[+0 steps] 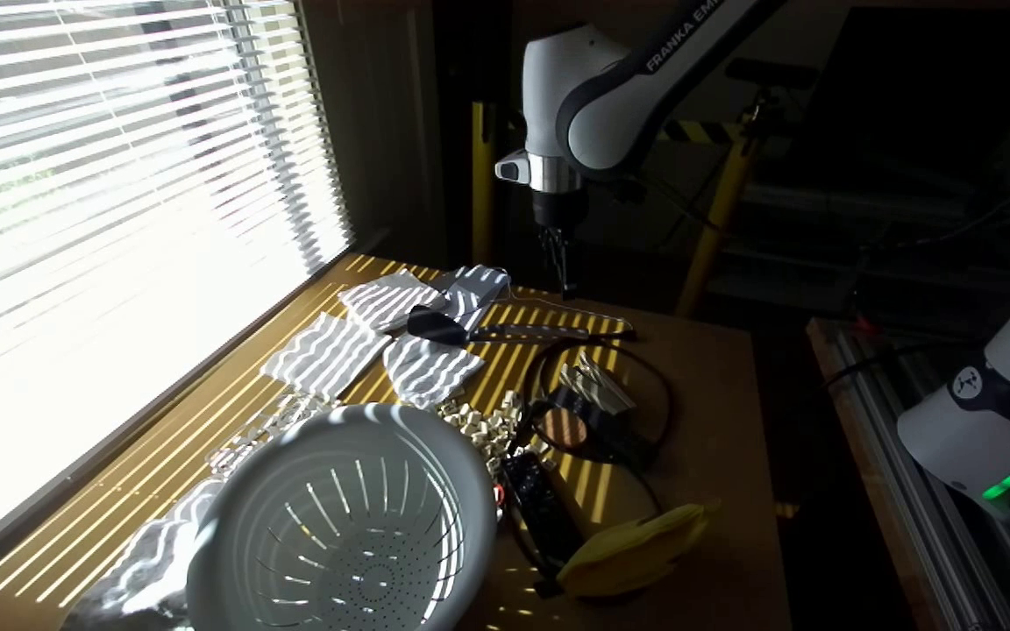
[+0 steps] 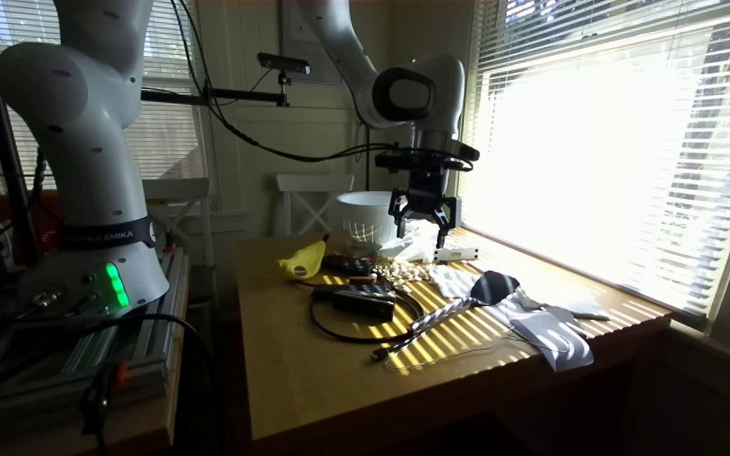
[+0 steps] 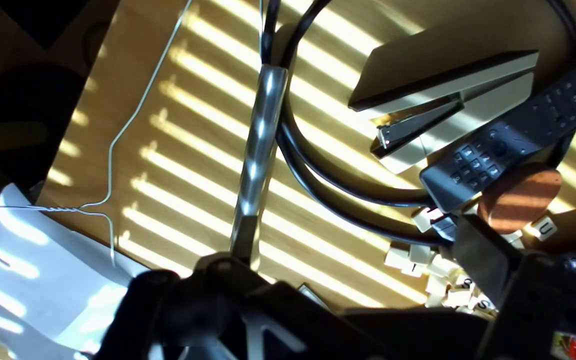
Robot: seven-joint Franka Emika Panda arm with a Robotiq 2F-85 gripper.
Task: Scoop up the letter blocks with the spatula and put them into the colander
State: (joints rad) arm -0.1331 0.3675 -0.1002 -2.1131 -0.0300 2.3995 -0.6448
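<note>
My gripper (image 2: 421,240) hangs above the table, open, with no object between its fingers. The spatula lies on the table with its black head (image 1: 435,324) toward the window and its shiny handle (image 3: 262,140) angled away. In the wrist view one fingertip (image 3: 244,235) overlaps the lower handle, though the gripper appears to hover above it. Letter blocks (image 1: 492,425) lie in a loose heap beside the colander (image 1: 295,456), a big white slotted bowl. Some blocks (image 3: 420,254) show near my far finger in the wrist view; others are hidden behind it.
A black cable (image 3: 338,215) loops around a stapler (image 3: 418,125) and remote (image 3: 488,150), with a brown disc (image 3: 520,197) alongside. White cloth-like pieces (image 1: 325,355) lie near the window. A yellow banana-shaped thing (image 1: 636,552) is by the colander. Thin wire (image 3: 110,170) trails near the table edge.
</note>
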